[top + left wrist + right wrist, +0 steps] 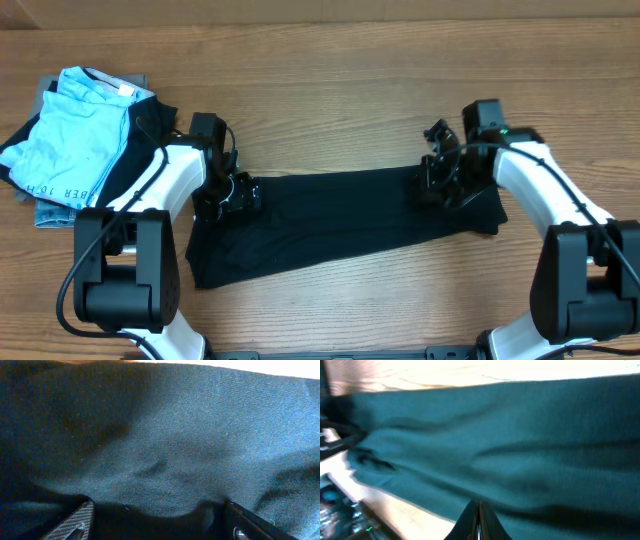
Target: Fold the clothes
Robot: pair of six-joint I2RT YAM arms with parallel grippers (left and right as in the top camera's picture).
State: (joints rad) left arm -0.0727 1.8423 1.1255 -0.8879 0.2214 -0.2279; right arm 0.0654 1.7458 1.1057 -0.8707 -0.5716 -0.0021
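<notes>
Clothes, black, in a long band running left to right on the table.
Lay between both arms: pinched at right end by closed right gripper, straddled at left end by wide-spread left gripper, ungripped there.

- Wooden desk, its grain running left to right.
- Black shirt lies flat as a long band across the middle (slightly slanted).
- Pile of folded clothes at the left edge, light blue on top.
</notes>
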